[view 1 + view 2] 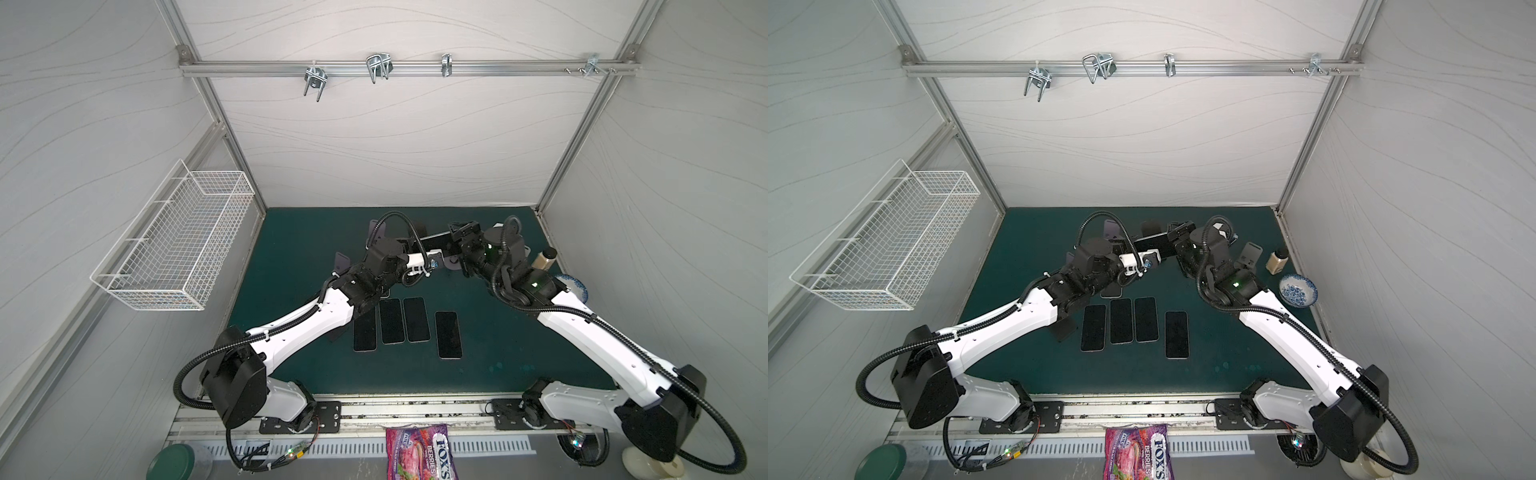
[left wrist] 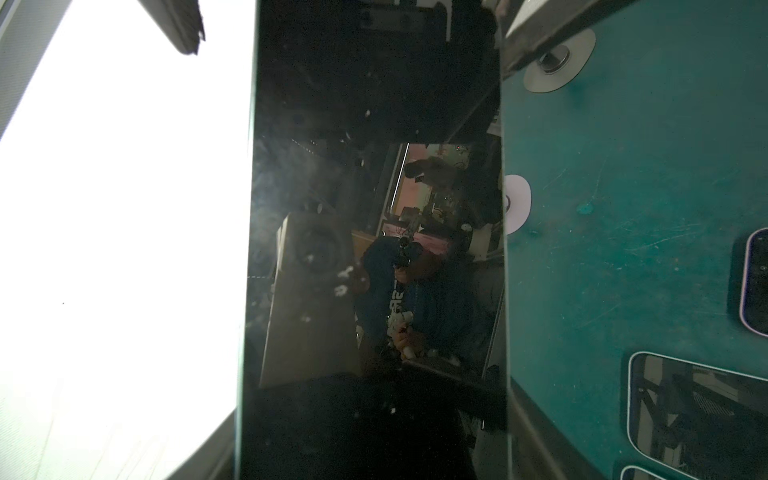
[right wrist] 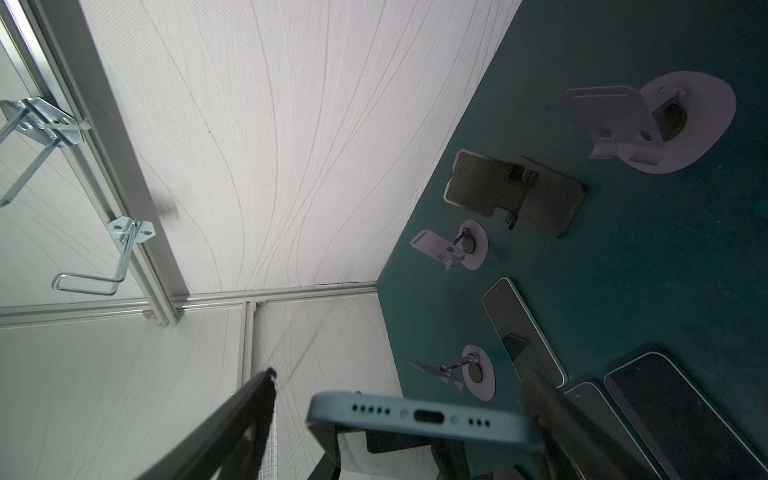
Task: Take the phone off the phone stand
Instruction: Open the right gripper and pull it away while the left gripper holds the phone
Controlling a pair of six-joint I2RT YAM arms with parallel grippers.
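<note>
Phone (image 3: pixel 415 415) is up in the air over the back middle of the mat (image 1: pixel 498 353), lying level between the two wrists, above the empty stands (image 3: pixel 511 187); can't tell which one is its own. Left gripper (image 1: pixel 1126 245) is clamped across its sides: on that wrist cam the screen fills the gap between the fingers. Right gripper (image 3: pixel 399 376) has let go. One finger stands well clear of the port end, and the other sits right at the phone's corner, touching or nearly, can't tell which. That's my main worry: if I pull the right arm back at an angle, that finger drags the corner and twists the phone in the left grip. Second, the whole phone hangs off one grip on slick edges with the long end sticking out, so a jerk could pivot it loose onto the stands or the row of phones (image 1: pixel 415 319) lying flat. Third, the right arm is near the bottle (image 1: pixel 1277 262) and bowl (image 1: pixel 1298 291), and a wide retreat clips them. I'd back the right straight out, slow.
</note>
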